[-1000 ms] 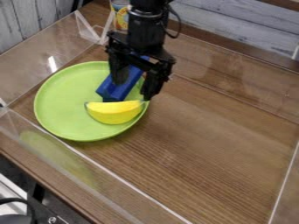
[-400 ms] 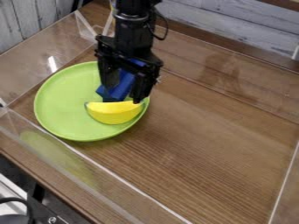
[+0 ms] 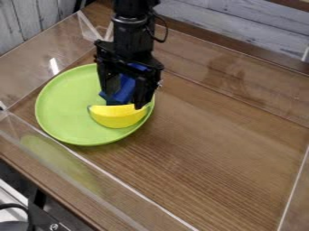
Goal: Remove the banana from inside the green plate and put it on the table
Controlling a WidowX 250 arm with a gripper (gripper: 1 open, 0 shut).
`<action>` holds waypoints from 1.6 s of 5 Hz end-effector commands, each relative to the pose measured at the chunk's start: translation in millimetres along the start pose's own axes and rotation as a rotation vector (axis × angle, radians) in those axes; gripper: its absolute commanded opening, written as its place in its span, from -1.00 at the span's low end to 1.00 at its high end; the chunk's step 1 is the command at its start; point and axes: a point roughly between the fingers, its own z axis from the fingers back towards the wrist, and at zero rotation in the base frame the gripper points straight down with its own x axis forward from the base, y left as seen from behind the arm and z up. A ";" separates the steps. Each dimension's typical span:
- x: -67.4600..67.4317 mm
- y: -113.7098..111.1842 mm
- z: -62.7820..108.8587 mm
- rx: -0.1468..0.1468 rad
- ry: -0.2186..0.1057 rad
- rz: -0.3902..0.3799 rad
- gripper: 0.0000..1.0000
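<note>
Nearest, the tabletop (image 3: 218,153) carries the green plate (image 3: 60,113); the banana (image 3: 116,115) lies inside it at its right rim. Directly above, the pincer (image 3: 126,93) points down, released, jaws wide, with a blue block (image 3: 117,87) between them

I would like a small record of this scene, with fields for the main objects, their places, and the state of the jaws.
banana: lies inside the green plate, at its right side
green plate: rests on the table, left part of the view
blue block: in the plate, just behind the banana, partly hidden by the gripper
gripper: pointing down over the plate, above the block and banana
jaws: open, holding nothing
table: brown wood grain
</note>
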 end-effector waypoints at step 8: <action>10.9 16.5 0.2 -0.070 0.012 0.032 1.00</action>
